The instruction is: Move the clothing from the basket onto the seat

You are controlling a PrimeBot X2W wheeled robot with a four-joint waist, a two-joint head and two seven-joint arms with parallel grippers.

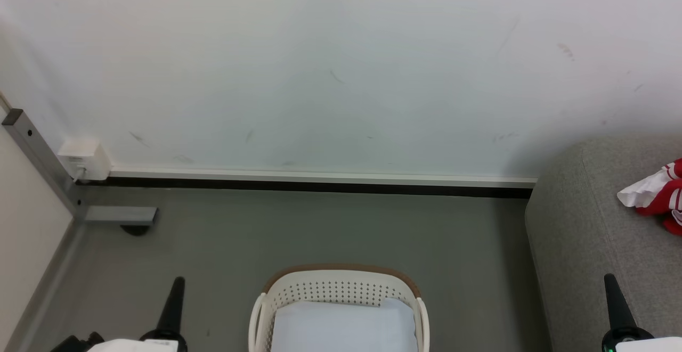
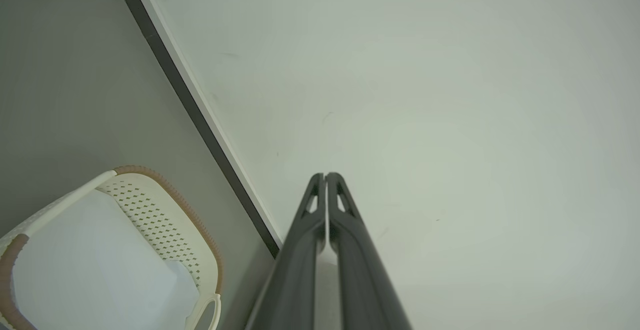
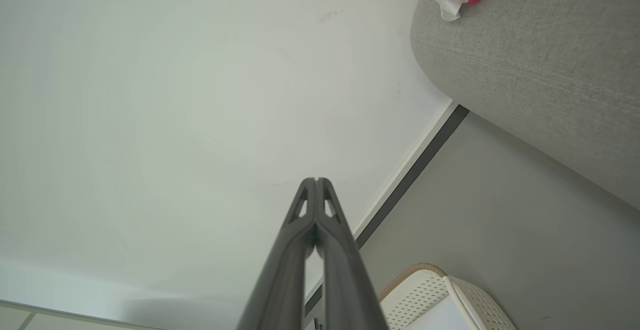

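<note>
Pale scuffed wall (image 1: 341,64) over smooth grey-green floor (image 1: 319,229), black skirting strip (image 1: 319,187) between. Oval white perforated plastic laundry basket with brown woven-look rim (image 1: 341,271) sits on the floor at bottom centre, near end cut off by the frame. The part in view holds just the pale flat lining sheet (image 1: 343,325), no red seen. Red sports jerseys with white fabric parts (image 1: 660,195) lie bunched on the large grey fabric sofa (image 1: 586,235) at far right, well apart from the basket. Left gripper (image 1: 178,281) and right gripper (image 1: 609,278) are low either side of the basket, pointing forward; wrist views show each pair of long dark fingers (image 2: 300,260) pressed together, nothing between them. Looks like the transfer is done or nearly so, so the step is a check. Do it well: tilt the head down to see the whole basket floor before any reach, don't pinch the liner, keep both arms clear of the rim. If a jersey turns up, open wide and grab a thick fold.
</note>
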